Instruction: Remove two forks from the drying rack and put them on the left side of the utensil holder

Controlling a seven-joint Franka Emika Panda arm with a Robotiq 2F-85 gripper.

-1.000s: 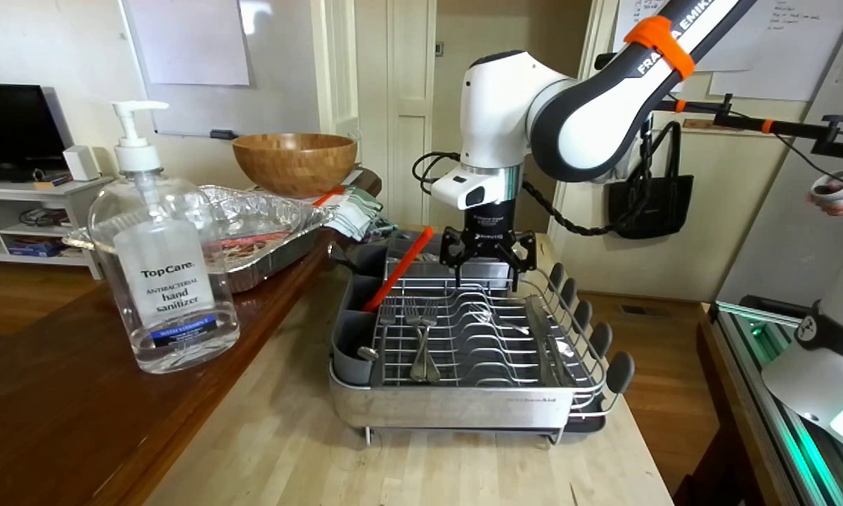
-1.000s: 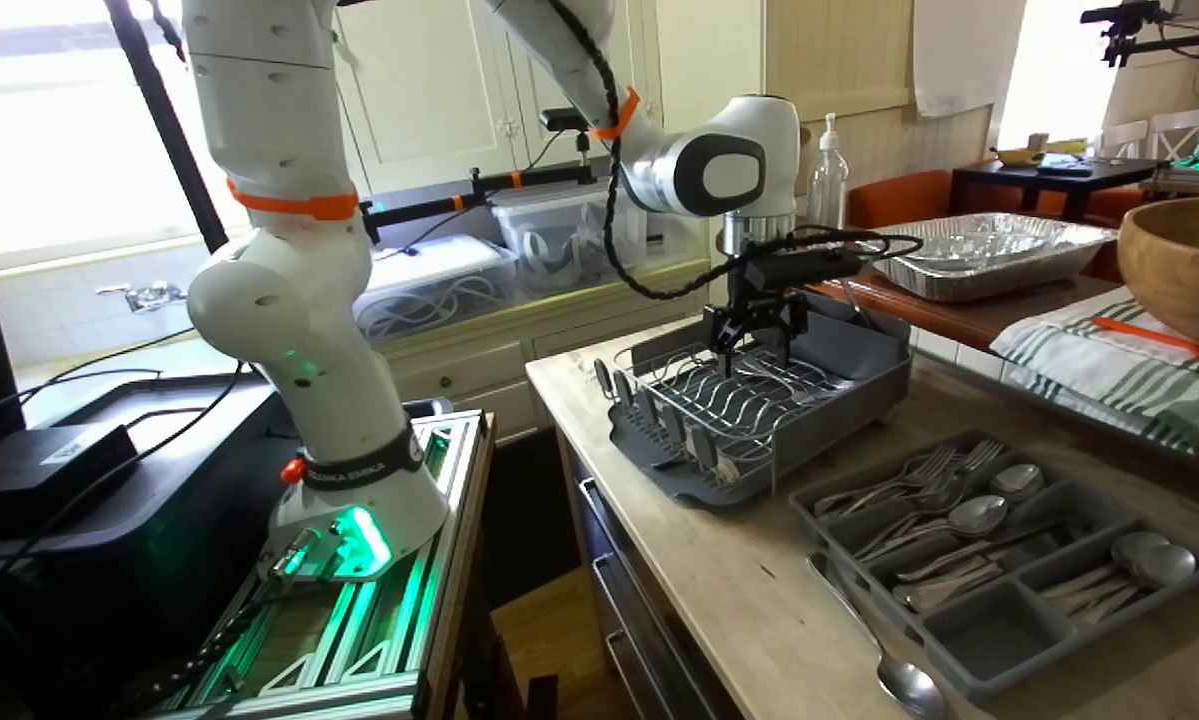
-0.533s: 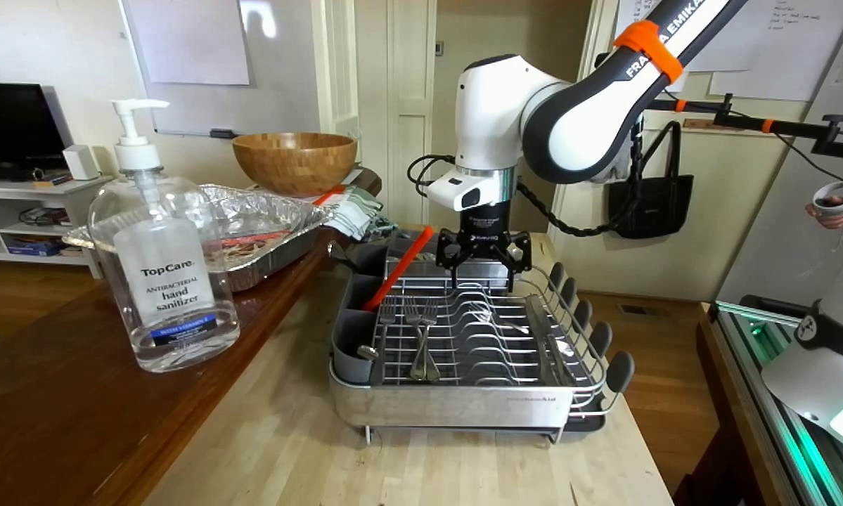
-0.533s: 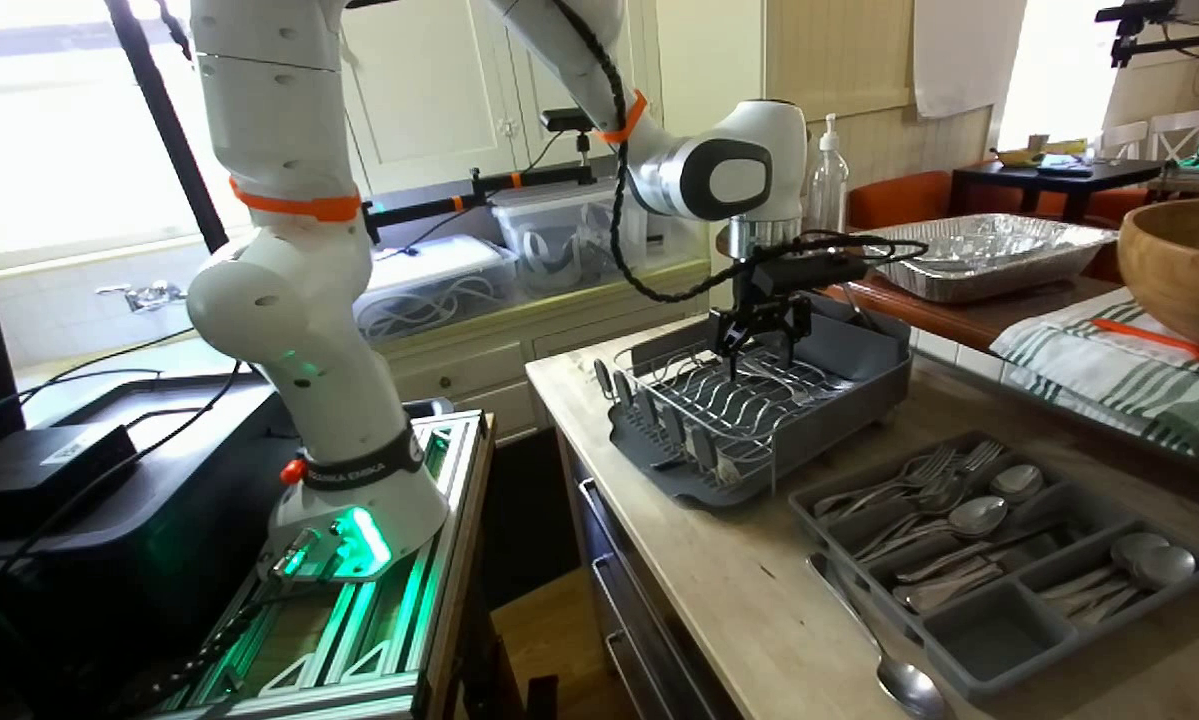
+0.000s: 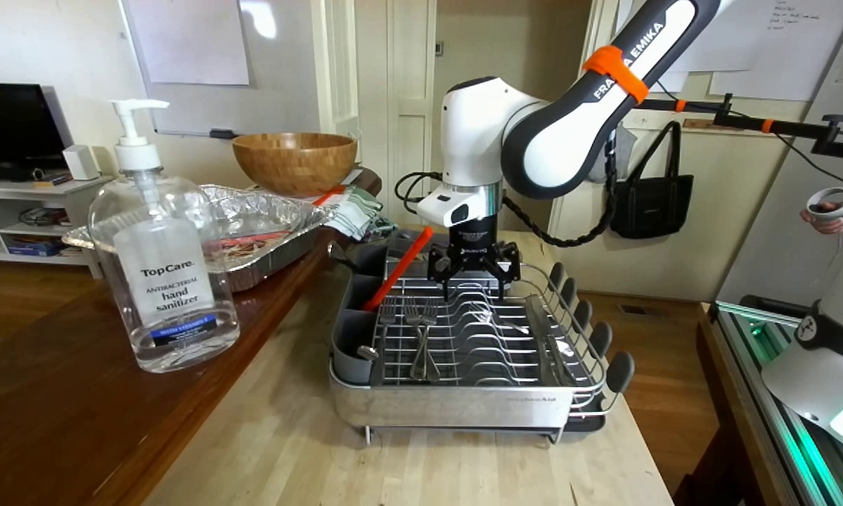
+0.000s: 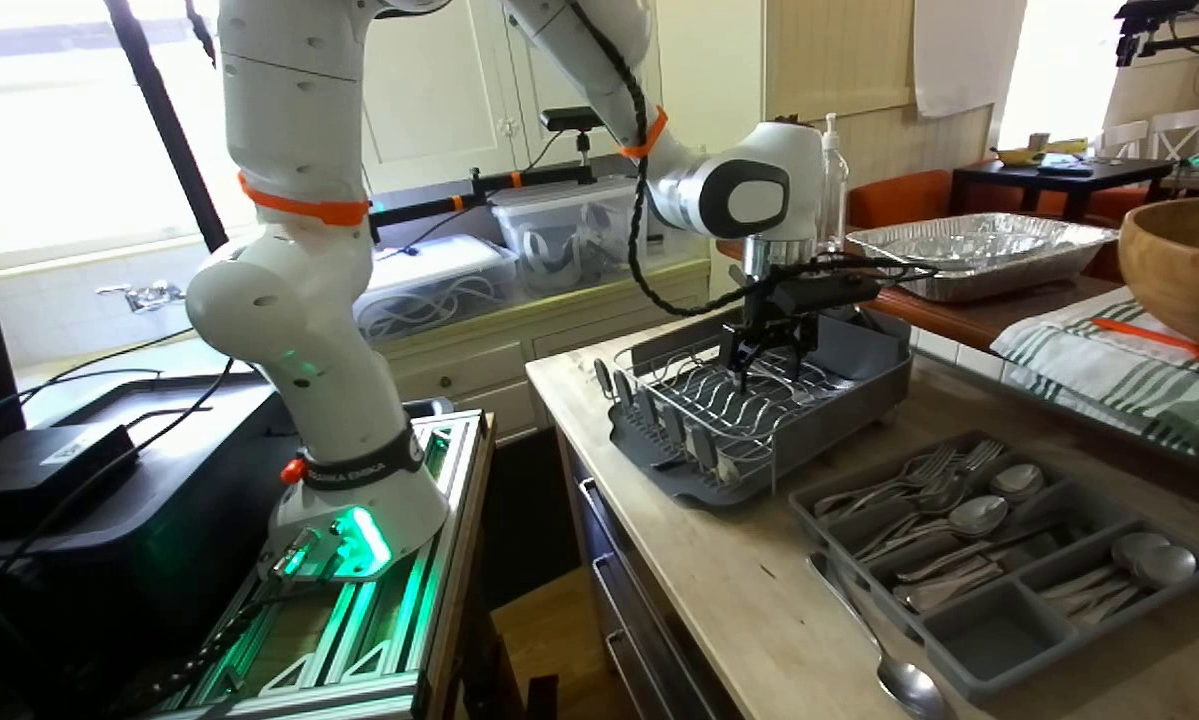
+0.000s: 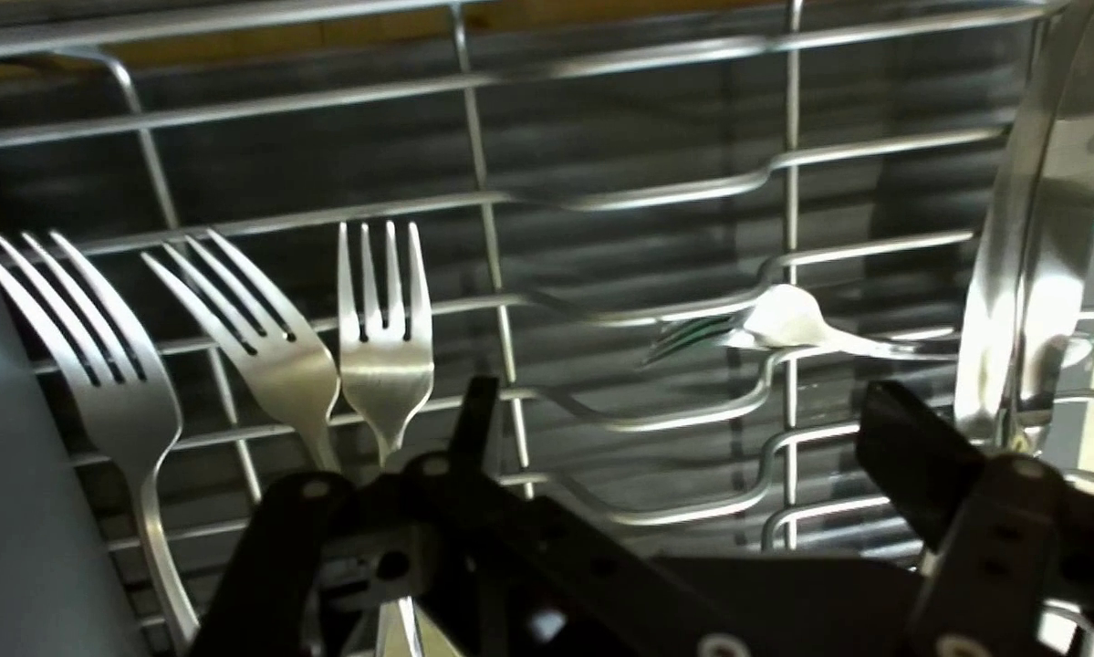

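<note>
Pale counter (image 5: 280,450): hand (image 5: 473,290) over drying rack (image 5: 456,407); bottle (image 5: 171,295) reads "TopCare", arm (image 5: 569,151) "EMIKA".

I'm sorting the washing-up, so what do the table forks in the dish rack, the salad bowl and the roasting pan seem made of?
Table forks: metal, probably stainless steel; smooth, satiny, with bright glints. Salad bowl: wood, perhaps bamboo; smooth sheen, banded brown grain. Roasting pan: probably thin aluminium foil, shiny and crinkled.

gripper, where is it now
In both exterior views the open gripper hangs over the drying rack. In the wrist view its fingertips show in the lower half, between the close pair of forks on the left and long flat cutlery on the right.
</note>
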